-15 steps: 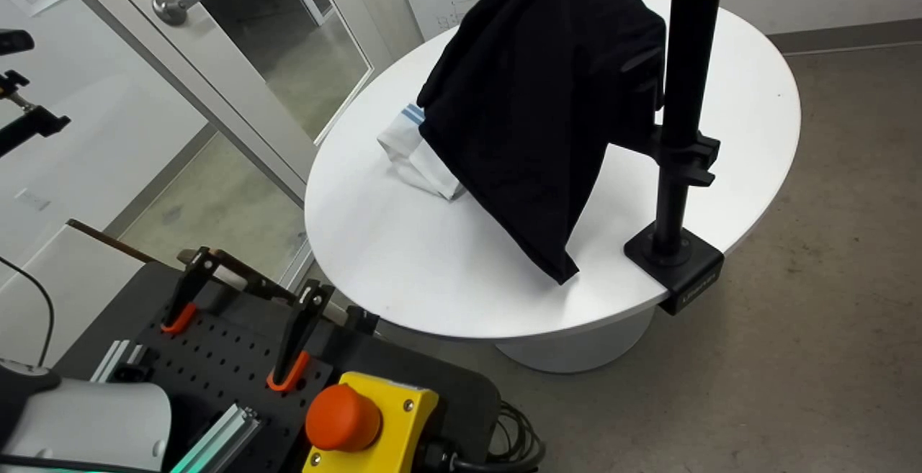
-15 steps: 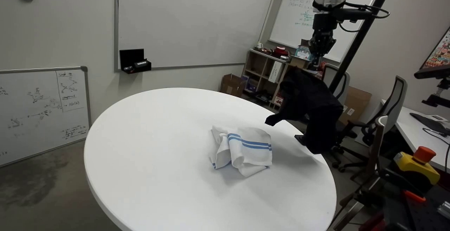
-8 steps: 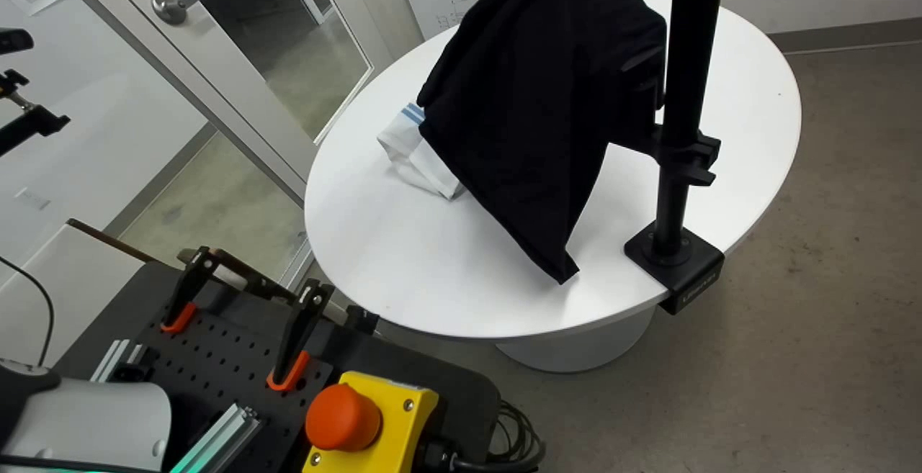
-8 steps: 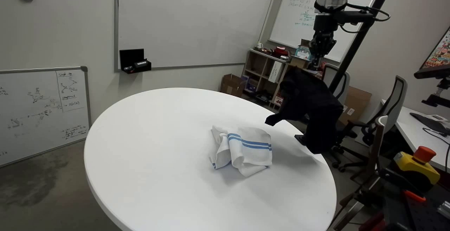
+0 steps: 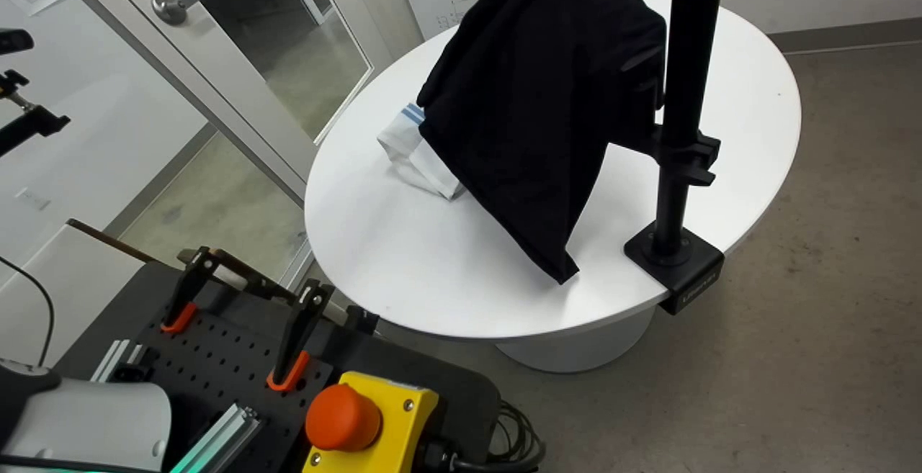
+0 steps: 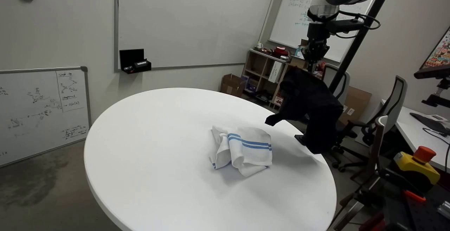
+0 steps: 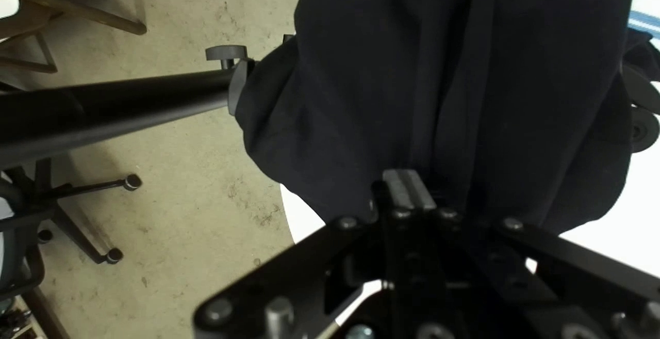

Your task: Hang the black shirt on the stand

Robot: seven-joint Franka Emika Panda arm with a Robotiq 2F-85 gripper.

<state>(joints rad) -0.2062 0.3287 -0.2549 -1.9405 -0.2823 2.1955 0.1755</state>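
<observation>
The black pincer (image 7: 410,184), fingers together, points down at the black cloth shirt (image 5: 533,113) on the white worktop's (image 5: 403,264) edge-clamped black pole stand (image 5: 691,62).

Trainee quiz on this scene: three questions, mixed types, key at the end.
1. Multiple choice: the stripes on the white cloth towel are a) red, b) blue, c) green.
2. True or false: the black fabric shirt lies flat beside the towel.
3. Short answer: is the black jointed claw over the shirt's top or by its lower hem?

Key: 1. b. 2. False; it hangs on the black pole-shaped stand. 3. Over its top; contact unclear.
</observation>
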